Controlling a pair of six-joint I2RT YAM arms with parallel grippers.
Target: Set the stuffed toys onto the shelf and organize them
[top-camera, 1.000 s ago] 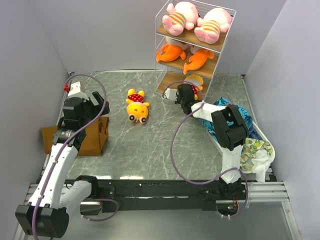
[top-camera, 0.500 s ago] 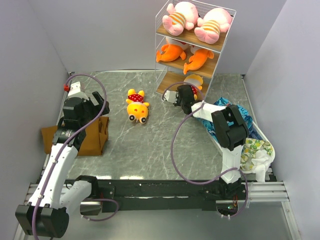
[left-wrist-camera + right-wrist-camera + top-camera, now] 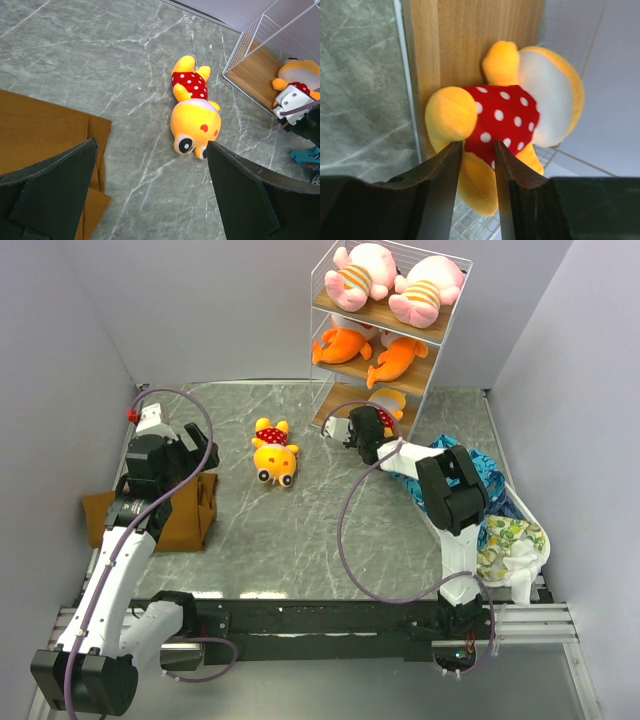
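Stuffed toys (image 3: 362, 272): the pink pair lies on the top board of the shelf (image 3: 338, 405) and the orange pair on the middle one.
Dotted toy on the shelf (image 3: 505, 112): it lies on the bottom board, one yellow limb right at the front edge by the wire.
Dotted toy on the tabletop (image 3: 195, 112): it lies face up on the tabletop (image 3: 300, 530), well apart from the shelf.
Right claw (image 3: 476, 144): narrow, with its tips against the red shirt. We cannot tell whether they pinch the cloth.
Left claw (image 3: 150, 147): wide and holding nothing, up to the left of the toy on the tabletop.
Risk, snag: if the shirt catches on a tip, we judge that backing out could drag the toy off the board.
Risk, crowding: pushing the last toy in could shove its twin against the wire.
Risk, shelf: a low claw could knock the light frame.
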